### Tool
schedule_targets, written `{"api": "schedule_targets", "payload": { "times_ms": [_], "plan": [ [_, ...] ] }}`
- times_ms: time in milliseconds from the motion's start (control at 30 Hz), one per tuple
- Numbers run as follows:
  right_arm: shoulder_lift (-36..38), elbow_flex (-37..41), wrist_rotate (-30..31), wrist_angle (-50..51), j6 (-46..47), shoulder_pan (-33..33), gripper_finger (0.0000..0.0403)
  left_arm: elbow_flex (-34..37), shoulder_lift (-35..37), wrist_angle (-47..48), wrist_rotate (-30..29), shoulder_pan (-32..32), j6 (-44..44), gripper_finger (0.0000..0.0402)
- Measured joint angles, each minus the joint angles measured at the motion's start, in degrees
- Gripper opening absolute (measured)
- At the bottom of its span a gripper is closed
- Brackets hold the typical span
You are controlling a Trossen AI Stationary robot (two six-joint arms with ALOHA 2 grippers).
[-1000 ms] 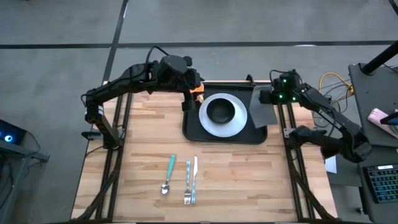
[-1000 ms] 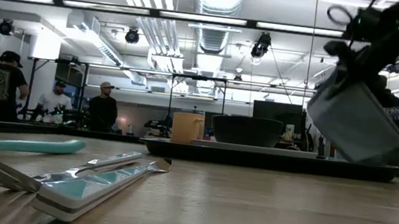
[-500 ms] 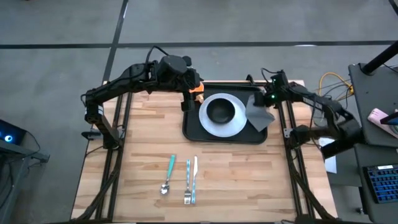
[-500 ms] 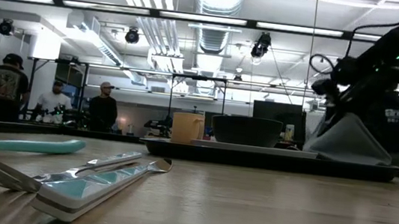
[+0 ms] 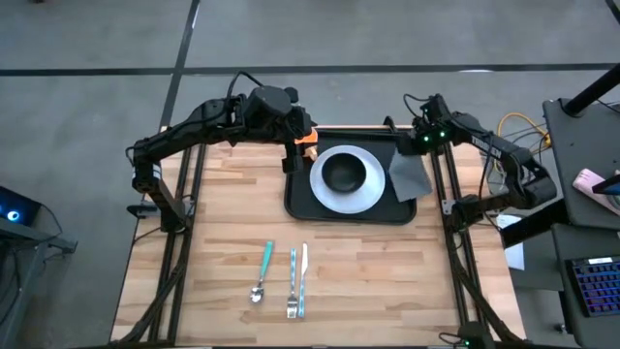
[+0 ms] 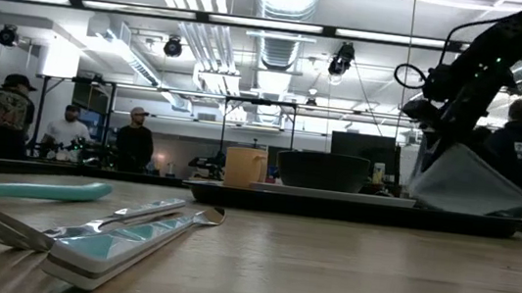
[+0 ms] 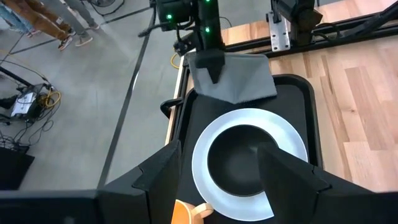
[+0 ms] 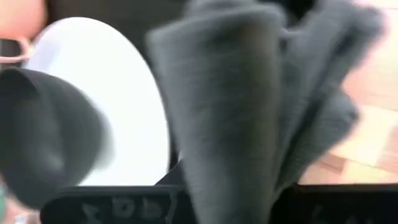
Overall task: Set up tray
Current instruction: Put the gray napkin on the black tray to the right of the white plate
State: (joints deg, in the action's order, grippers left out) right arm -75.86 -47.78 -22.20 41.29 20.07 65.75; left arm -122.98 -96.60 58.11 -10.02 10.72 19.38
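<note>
The black tray (image 5: 351,208) sits at the table's far edge, right of centre, carrying a white plate (image 5: 347,179) w/ a small black bowl (image 5: 343,174) on it. The right gripper (image 5: 417,145) is at the tray's far right corner, fingers clamped on a grey cloth (image 5: 409,175) draped over the tray's right end. The left gripper (image 5: 294,153) hovers at the tray's far left corner, fingers apart per the left wrist view, which also catches an orange cup (image 7: 188,211) under it. Near the front edge of the wood table (image 5: 223,233) lie 3 utensils: spoon (image 5: 263,271), fork (image 5: 292,283), knife (image 5: 302,279). The low view shows people (image 6: 66,130) standing in the room behind.
</note>
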Motion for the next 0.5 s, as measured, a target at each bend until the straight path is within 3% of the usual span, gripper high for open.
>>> {"api": "schedule_targets", "payload": {
  "times_ms": [333,500],
  "plan": [
    [-5.99,-0.54,-1.86,0.82,1.37,-0.36,0.0012,0.0,-0.02,0.0,0.0,0.0,0.02,0.0191],
    [-4.8,-1.72,-2.56,1.15,2.19,-0.65,0.0064,0.0,-0.02,0.0,-0.01,0.0,0.02,0.0191]
  ]
}}
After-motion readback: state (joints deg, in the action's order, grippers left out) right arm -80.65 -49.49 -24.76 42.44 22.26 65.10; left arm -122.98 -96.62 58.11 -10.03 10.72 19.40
